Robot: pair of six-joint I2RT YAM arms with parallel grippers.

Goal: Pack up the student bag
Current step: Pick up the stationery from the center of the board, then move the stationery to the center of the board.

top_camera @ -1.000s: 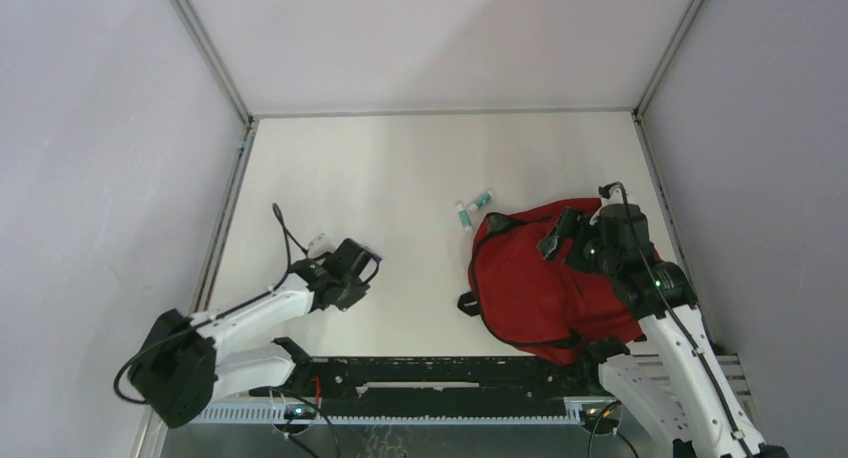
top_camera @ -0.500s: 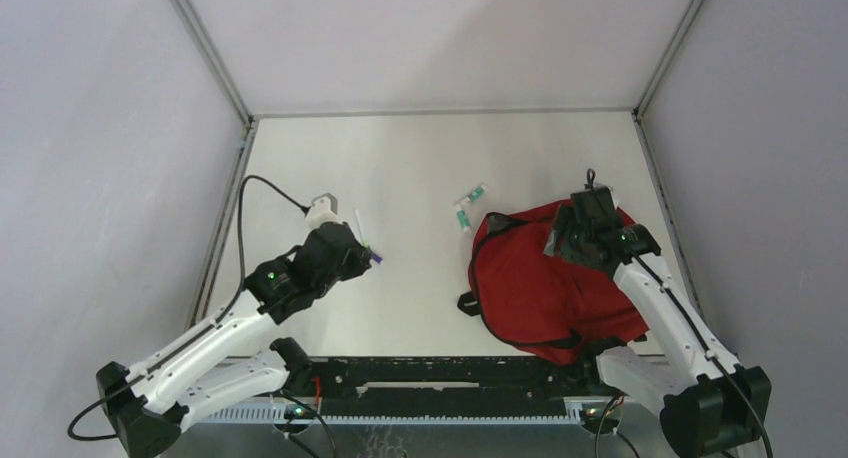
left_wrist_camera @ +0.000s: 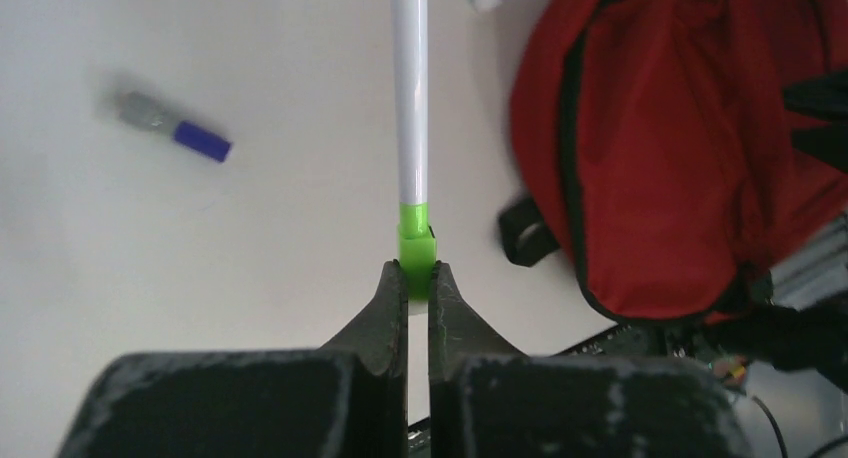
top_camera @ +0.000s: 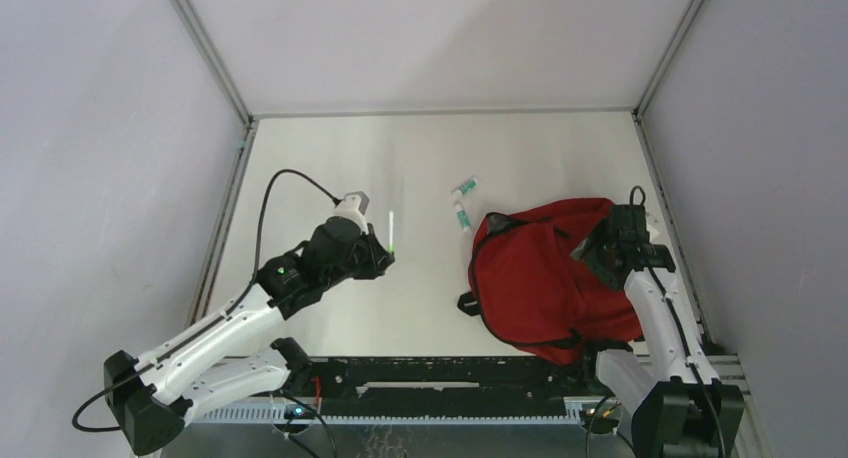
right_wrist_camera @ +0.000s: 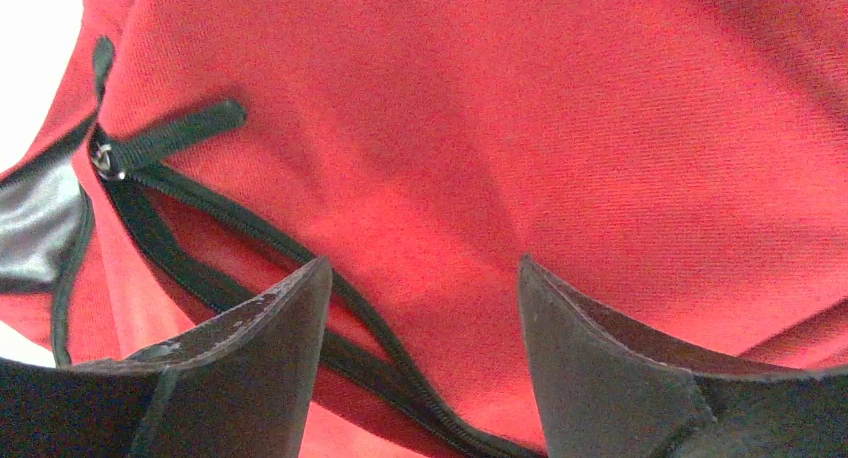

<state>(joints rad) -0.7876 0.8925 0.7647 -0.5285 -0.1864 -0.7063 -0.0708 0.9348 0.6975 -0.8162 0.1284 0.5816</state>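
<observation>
The red student bag lies at the right of the table, its black zipper part open along the left edge. My left gripper is shut on the green cap end of a white marker, which sticks out ahead of the jaws above the table, left of the bag. In the left wrist view the gripper pinches the marker, with the bag to the right. My right gripper is over the bag's upper right part. In the right wrist view it is open and empty just above the red fabric and a zipper line.
A purple-capped marker lies on the table to the left of the held marker. Two small green-and-white tubes lie just beyond the bag's top left corner. A zipper pull lies on the bag. Walls close in left and right.
My left arm has reached forward and right, now carrying the green-capped marker off the table. My right gripper has moved right and down over the bag's right side.
</observation>
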